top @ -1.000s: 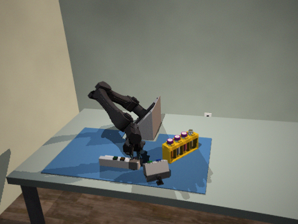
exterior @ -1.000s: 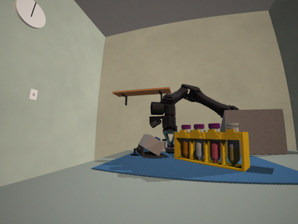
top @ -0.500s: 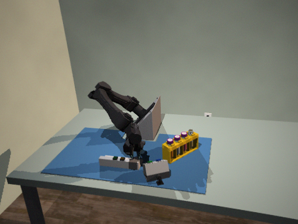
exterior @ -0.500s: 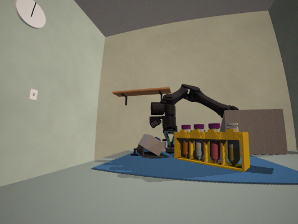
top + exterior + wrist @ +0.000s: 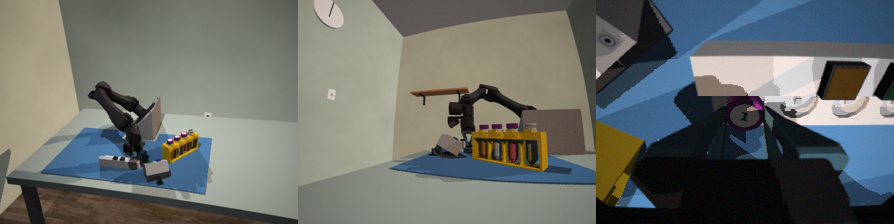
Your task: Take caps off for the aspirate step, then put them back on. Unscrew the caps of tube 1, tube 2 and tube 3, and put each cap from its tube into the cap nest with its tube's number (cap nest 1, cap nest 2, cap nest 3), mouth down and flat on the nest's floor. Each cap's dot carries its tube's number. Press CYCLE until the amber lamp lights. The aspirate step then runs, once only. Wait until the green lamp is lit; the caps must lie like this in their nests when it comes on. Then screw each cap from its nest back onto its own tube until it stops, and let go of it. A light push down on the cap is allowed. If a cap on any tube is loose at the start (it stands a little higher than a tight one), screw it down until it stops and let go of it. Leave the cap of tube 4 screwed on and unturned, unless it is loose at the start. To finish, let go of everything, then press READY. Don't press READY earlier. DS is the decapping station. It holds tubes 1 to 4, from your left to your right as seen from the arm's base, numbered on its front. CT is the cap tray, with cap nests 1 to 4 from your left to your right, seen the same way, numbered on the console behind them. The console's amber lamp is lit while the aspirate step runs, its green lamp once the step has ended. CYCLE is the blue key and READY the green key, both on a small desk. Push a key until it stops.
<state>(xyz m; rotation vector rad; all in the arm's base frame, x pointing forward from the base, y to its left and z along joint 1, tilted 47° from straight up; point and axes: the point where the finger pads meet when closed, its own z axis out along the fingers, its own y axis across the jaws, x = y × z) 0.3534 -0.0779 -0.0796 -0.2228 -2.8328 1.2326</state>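
My gripper [image 5: 744, 112] [image 5: 136, 155] is shut on a purple cap [image 5: 744, 114] whose dot reads 1. It holds the cap low in front of the white console [image 5: 761, 67] [image 5: 115, 161], at one end of the cap tray; I cannot tell whether the cap touches the nest floor. The console's amber lamp [image 5: 844, 80] and green lamp [image 5: 888, 85] look dark. The yellow decapping station [image 5: 180, 147] [image 5: 509, 135] holds three tubes with purple caps [image 5: 177, 137] [image 5: 497, 126]. The end tube [image 5: 190, 131] [image 5: 530, 126] stands open, without a cap.
The small key desk [image 5: 156, 170] [image 5: 448, 144] [image 5: 616, 45], with its green and blue keys on top, stands close beside the console. A brown panel [image 5: 152, 121] [image 5: 554, 130] stands behind the arm. All rest on a blue mat [image 5: 73, 152].
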